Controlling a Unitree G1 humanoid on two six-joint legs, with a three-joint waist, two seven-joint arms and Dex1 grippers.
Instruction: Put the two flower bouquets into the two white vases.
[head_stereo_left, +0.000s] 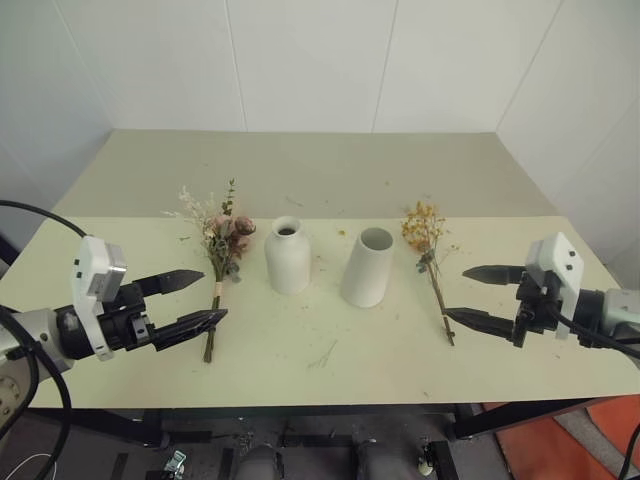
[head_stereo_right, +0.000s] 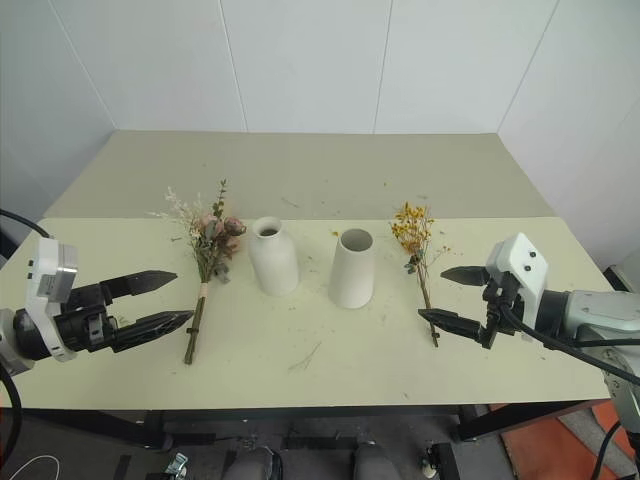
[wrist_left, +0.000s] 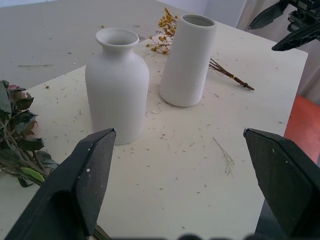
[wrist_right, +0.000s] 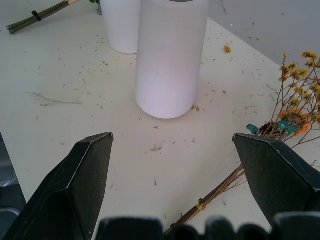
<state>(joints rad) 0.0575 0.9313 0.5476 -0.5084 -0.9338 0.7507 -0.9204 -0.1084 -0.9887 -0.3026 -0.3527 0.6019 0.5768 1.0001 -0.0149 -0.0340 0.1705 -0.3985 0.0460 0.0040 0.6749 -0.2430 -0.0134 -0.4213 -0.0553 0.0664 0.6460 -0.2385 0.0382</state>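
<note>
Left claw: the left claw (head_stereo_left: 192, 299) hovers above the left part of the desk (head_stereo_left: 330, 370), its two black fingers spread wide apart and holding nothing; the tips point toward the lower stems of the rose bunch.
Rose bouquet: the pink rose bouquet (head_stereo_left: 222, 245) lies flat on the desk, just left of the bottle vase, blossoms toward the far side and stems toward the near edge; a pale band ties the stems.
Bottle vase: the bottle-shaped white vase (head_stereo_left: 287, 256) stands upright with a narrow neck and an open mouth, between the rose bouquet and the cone vase.
Cone vase: the cone-shaped white vase (head_stereo_left: 367, 267) stands beside the bottle vase, close to it but not touching, with a wide mouth.
Yellow bouquet: the smaller yellow-orange bouquet (head_stereo_left: 428, 250) lies flat to the right of the cone vase, thin stems pointing to the near edge.
Right claw: the right claw (head_stereo_left: 468, 296) hangs near the stem end of the yellow bouquet, fingers wide apart, gripping nothing.
Desk surface: small dry crumbs and one loose sprig (head_stereo_left: 322, 355) are scattered in front of the vases.
</note>
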